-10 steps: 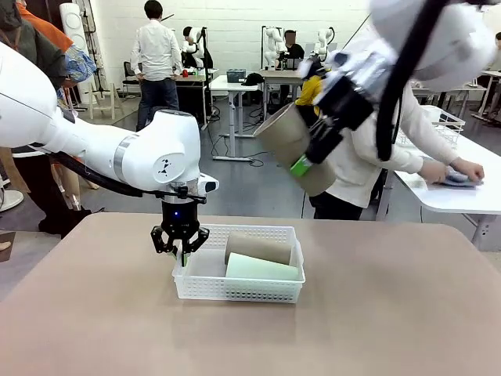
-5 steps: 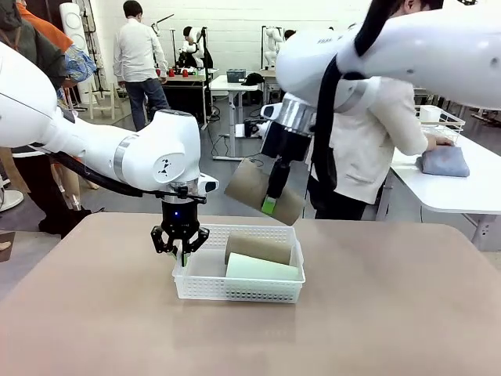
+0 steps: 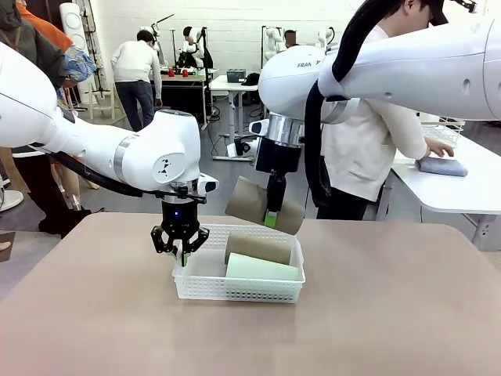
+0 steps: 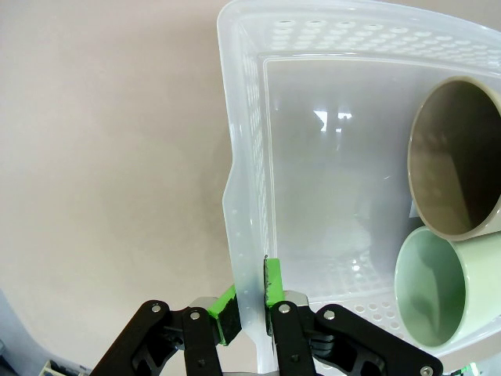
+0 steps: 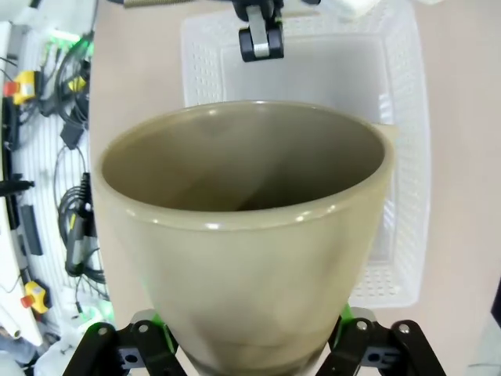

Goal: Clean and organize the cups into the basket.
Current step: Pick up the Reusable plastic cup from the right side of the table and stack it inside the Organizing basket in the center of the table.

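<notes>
— Cups: where are they?
— Two lie on their sides in the white basket (image 3: 239,282), at its right end: a tan cup (image 3: 258,248) toward the table's far edge, a mint cup (image 3: 262,269) just beside it on the near side. Their open mouths face the basket's left end. A third tan cup (image 3: 264,206) hangs tilted in the air above the basket's far rim.
— Who holds it?
— Right gripper (image 3: 271,217), fingers clamped on its narrow end.
— And the left gripper (image 3: 182,251)?
— Jaws pinched on the basket's left short wall, green pads (image 4: 227,310) either side of it.
— Basket position?
— Middle of the tan table (image 3: 391,313).
</notes>
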